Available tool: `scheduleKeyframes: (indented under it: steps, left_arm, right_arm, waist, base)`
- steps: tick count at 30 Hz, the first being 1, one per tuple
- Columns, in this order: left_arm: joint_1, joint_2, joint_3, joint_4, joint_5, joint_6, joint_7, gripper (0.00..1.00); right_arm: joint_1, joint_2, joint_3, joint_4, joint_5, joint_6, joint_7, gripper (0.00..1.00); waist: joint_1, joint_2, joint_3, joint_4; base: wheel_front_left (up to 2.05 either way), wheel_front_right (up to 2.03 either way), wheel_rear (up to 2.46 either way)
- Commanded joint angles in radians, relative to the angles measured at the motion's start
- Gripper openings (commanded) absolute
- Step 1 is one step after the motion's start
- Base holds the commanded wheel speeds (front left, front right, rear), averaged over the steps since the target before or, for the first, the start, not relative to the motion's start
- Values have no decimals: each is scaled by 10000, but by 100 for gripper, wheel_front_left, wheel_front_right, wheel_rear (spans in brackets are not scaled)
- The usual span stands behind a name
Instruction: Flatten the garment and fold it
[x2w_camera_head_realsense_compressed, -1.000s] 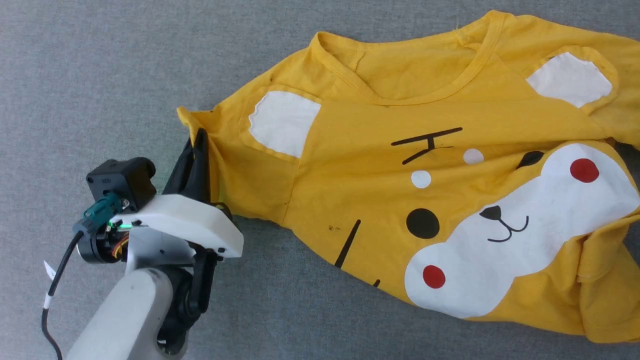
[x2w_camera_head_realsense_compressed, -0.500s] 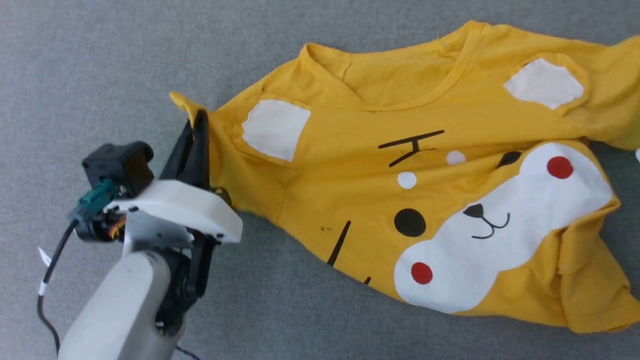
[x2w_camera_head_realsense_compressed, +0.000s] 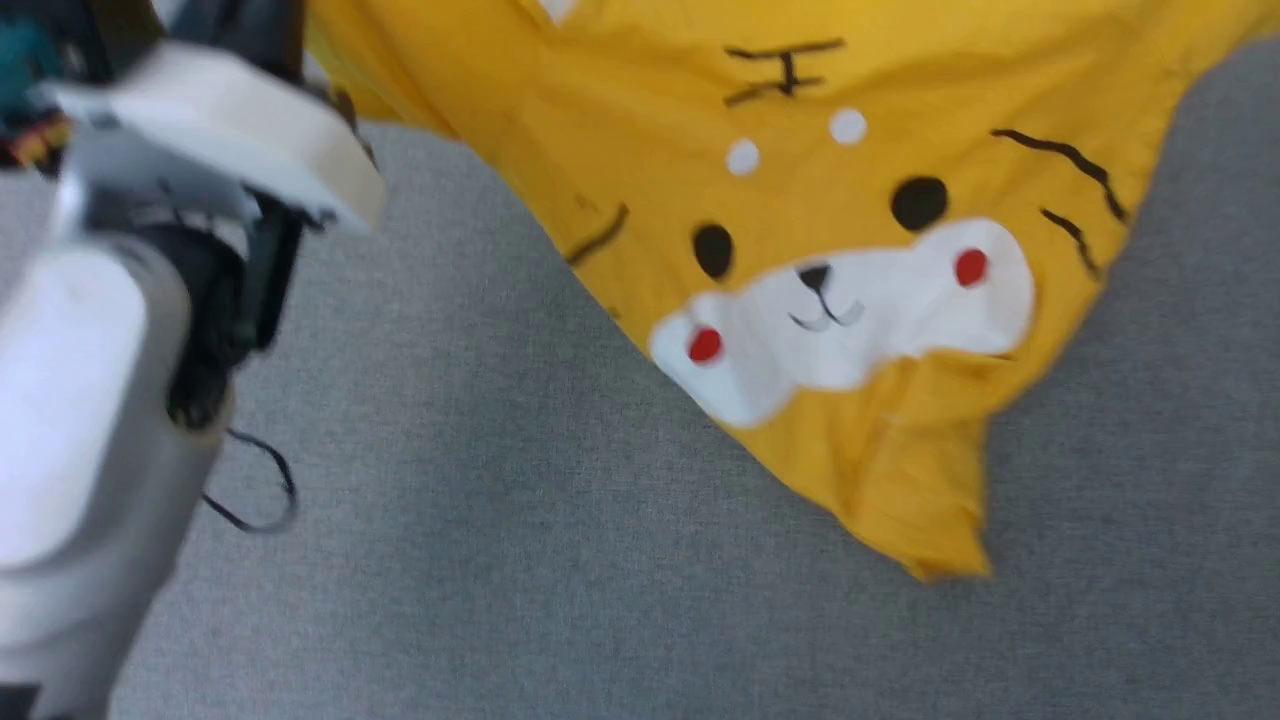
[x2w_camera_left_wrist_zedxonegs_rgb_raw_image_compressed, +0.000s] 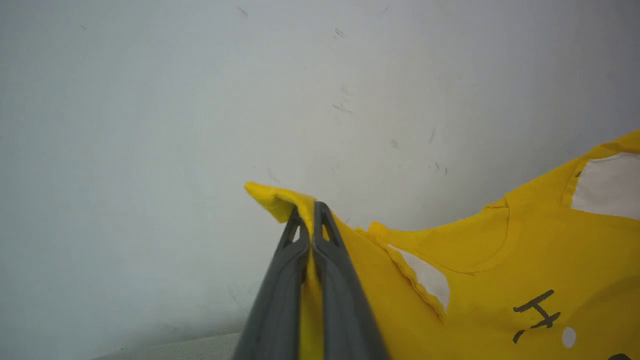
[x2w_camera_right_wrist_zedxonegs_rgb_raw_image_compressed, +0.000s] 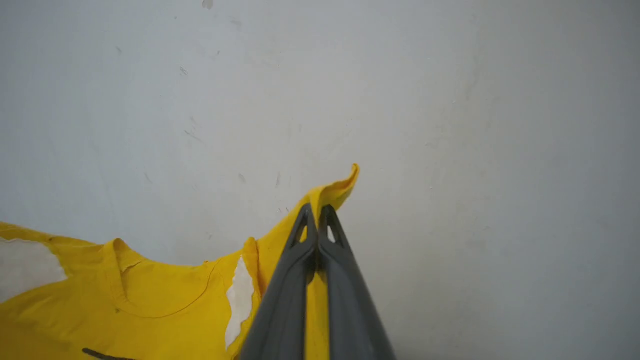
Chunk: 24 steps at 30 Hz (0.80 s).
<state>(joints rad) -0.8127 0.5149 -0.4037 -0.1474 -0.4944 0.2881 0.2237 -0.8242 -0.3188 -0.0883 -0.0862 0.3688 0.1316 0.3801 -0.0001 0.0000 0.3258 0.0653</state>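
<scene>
The garment (x2w_camera_head_realsense_compressed: 800, 160), a bright yellow T-shirt with a cartoon tiger face, is lifted by its upper corners, and its lower end droops to a point (x2w_camera_head_realsense_compressed: 940, 560) over the grey surface. In the left wrist view my left gripper (x2w_camera_left_wrist_zedxonegs_rgb_raw_image_compressed: 312, 205) is shut on a yellow corner of the garment (x2w_camera_left_wrist_zedxonegs_rgb_raw_image_compressed: 500, 280), with fabric pinched between the dark fingers. My right gripper (x2w_camera_right_wrist_zedxonegs_rgb_raw_image_compressed: 318, 207) is shut the same way on the opposite corner of the garment (x2w_camera_right_wrist_zedxonegs_rgb_raw_image_compressed: 150, 305). My pale left forearm (x2w_camera_head_realsense_compressed: 70, 400) rises at the left of the head view, blurred.
A grey textile surface (x2w_camera_head_realsense_compressed: 500, 560) lies below the hanging shirt. A thin dark cable (x2w_camera_head_realsense_compressed: 265, 490) loops beside my left forearm. In both wrist views a pale scuffed wall (x2w_camera_left_wrist_zedxonegs_rgb_raw_image_compressed: 200, 100) stands behind the shirt.
The shirt lay spread on the grey surface; now it is lifted and hangs. My left arm has risen with its corner, my right gripper has closed, and the head view has shifted.
</scene>
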Motion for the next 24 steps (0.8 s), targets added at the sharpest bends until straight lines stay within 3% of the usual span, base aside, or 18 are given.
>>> scheduleKeyframes:
  steps: [1, 11, 18, 24]
  left_arm:
    - [-298, 77, -48, 92, 60, -101, 125, 0]
    - [-2617, 65, -655, 754, 3, -1019, 1787, 0]
    - [-3257, 13, -645, 544, -501, -1070, 2938, 0]
    - [-3824, 10, -347, 644, -706, -687, 3627, 0]
  right_arm:
    - [-262, -17, 88, 4, -23, -9, 41, 0]
    - [-1864, 210, 1003, 252, 165, -9, 673, 0]
    - [-2332, 328, 1069, 35, 429, -9, 1563, 0]
    - [-3207, 568, 941, 627, 460, -9, 2290, 0]
  waist:
    - [1, 0, -652, -271]
    - [1, 0, -1628, -398]
    - [1, 0, -1491, -513]
    - [1, 0, -492, -776]
  base:
    - [0, 0, 0]
    - [0, 0, 0]
    - [0, 0, 0]
    - [0, 0, 0]
